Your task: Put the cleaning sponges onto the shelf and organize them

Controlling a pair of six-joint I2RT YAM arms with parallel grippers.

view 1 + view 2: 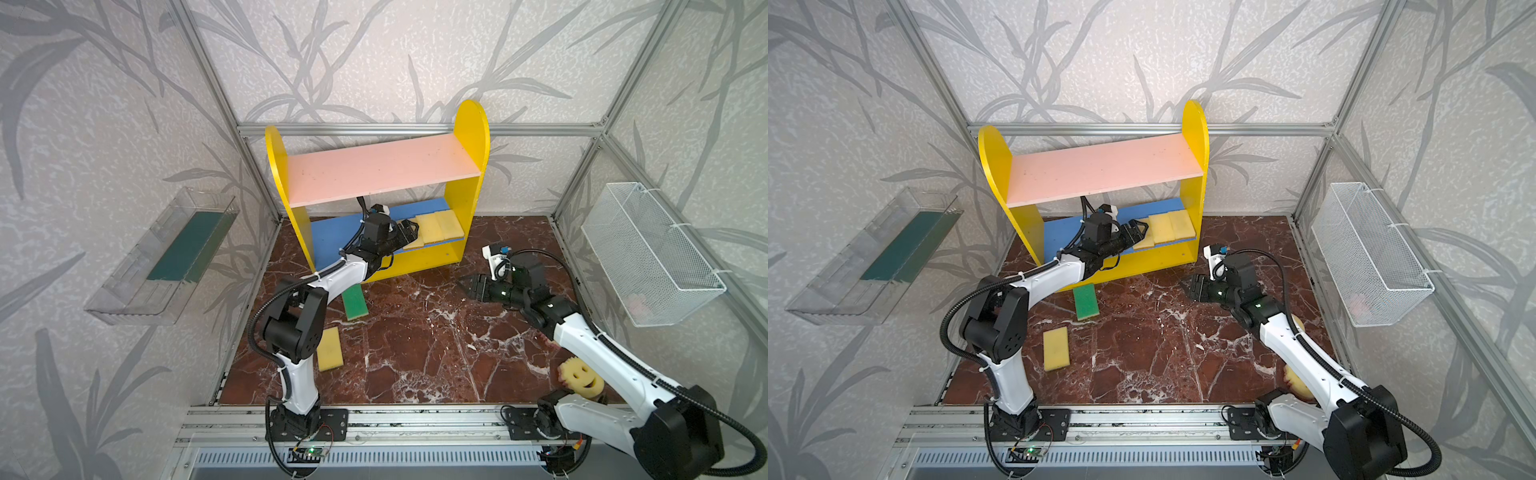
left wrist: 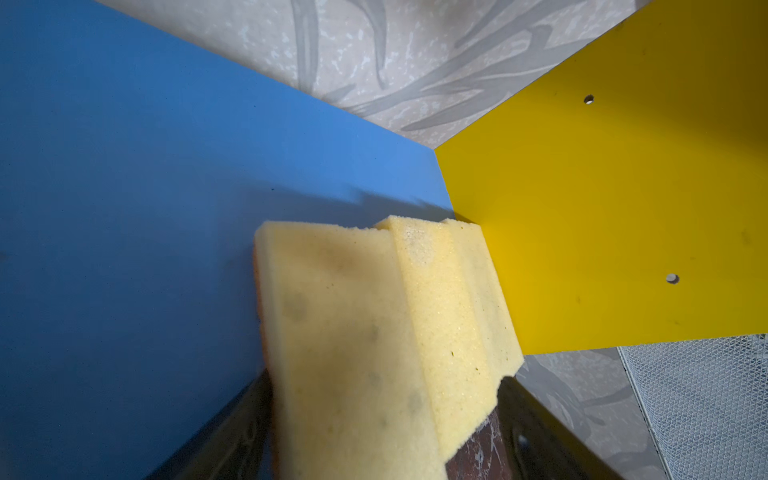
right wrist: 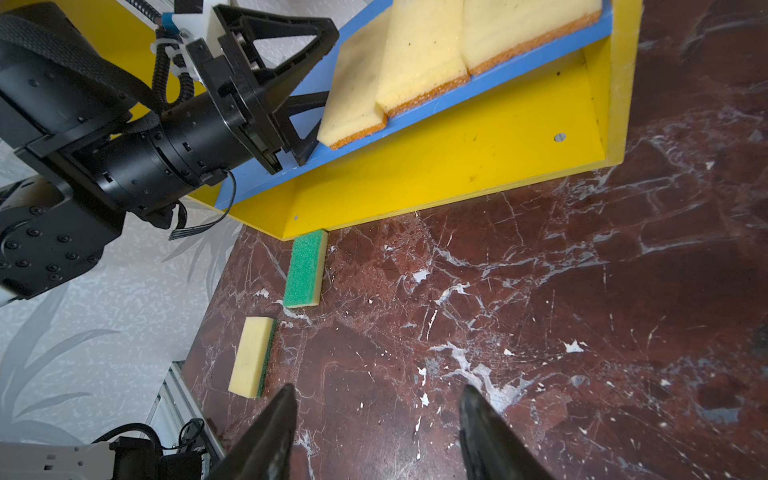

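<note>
Three rectangular sponges (image 3: 419, 54) lie side by side on the blue middle board (image 1: 332, 232) of the shelf (image 1: 469, 137). They are at its right end, with the yellow foam up and the orange face down. The outermost one touches the yellow side panel (image 2: 602, 208), and each sponge lies tight against its neighbour. The third sponge (image 2: 345, 332), the one nearest to the middle of the board, comes further toward the front edge than the other two.

Your left gripper (image 1: 413, 235) reaches into the shelf under the pink top board (image 1: 374, 174) and stands at the near end of this third sponge. Its jaws are spread wide, one finger at each side. In the left wrist view a strip of floor shows between the foam and one finger, so it does not pinch the sponge.

Two more rectangular sponges wait on the marble floor (image 1: 415, 353). The green-faced sponge (image 1: 355, 303) lies just in front of the shelf's yellow base (image 3: 436, 166), partly under your left arm in both top views. The yellow-faced sponge (image 1: 330, 349) lies near it, closer to the left arm's foot, with its green side down.

Your right gripper (image 3: 376, 390) hovers over the floor to the right of the shelf, with the fingers apart and nothing between them. A round smiley sponge (image 1: 581, 377) lies beside the right arm, partly hidden by it.

On the walls you see a clear plastic tray (image 1: 124, 299) at the left and a white wire basket (image 1: 648, 249) at the right.
</note>
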